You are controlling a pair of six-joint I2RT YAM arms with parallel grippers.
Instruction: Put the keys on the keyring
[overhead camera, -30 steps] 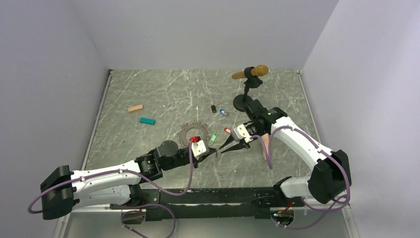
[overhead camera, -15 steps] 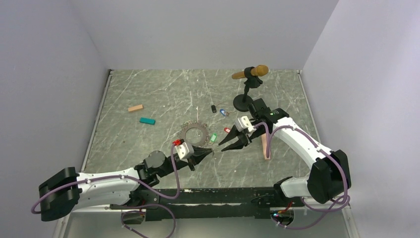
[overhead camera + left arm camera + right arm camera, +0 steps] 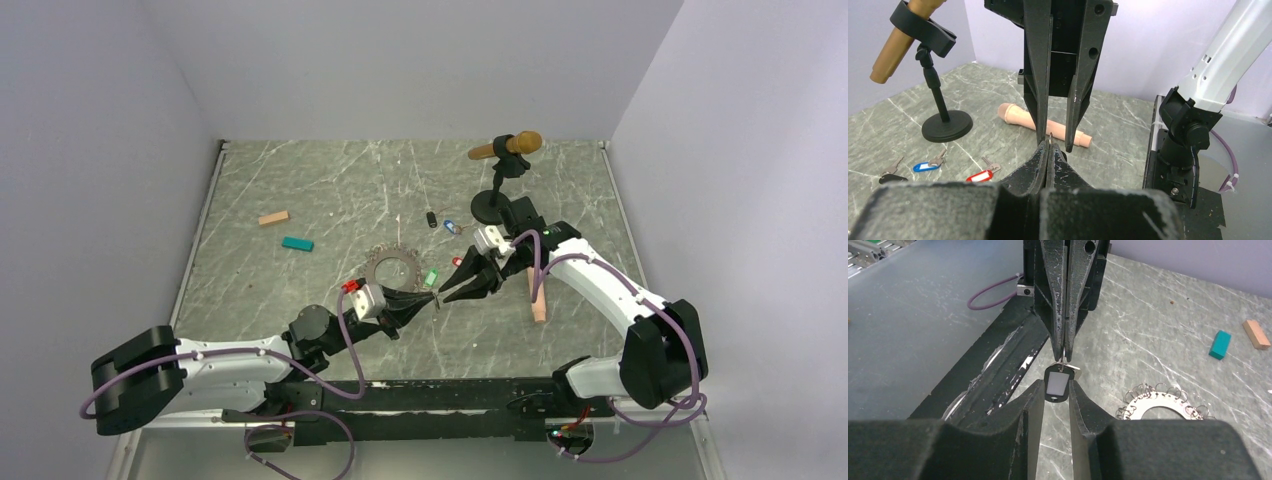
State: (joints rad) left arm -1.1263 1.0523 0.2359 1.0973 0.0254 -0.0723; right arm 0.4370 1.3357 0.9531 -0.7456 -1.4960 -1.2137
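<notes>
Since a second ago the left wrist has swung back toward 9 o'clock, baring the near rim of the keyring [image 3: 391,268], and the right wrist has swung toward 12 o'clock. The tips meet at the ring's 4 o'clock.

The left gripper [image 3: 427,300] is fully closed, pinching the metal end of the held key [image 3: 1057,384]. The key's long axis runs across both tools, with the tag end toward 6 o'clock. The right gripper [image 3: 449,296] is partly spread, astride the tag. Whether it presses the tag I cannot tell.

Only the right wrist view shows that tag: oblong black plastic with a pale label. The left wrist view shows only a metal sliver. The right wrist view also shows wire loops round the flat, toothed keyring.

A pink microphone [image 3: 537,290] lies at 3 o'clock. Beyond the grippers the green key [image 3: 431,278] and red key [image 3: 458,262] lie on the veined grey table [image 3: 300,190]. Farther toward 1 o'clock are the blue key [image 3: 451,227] and black key [image 3: 432,219].
</notes>
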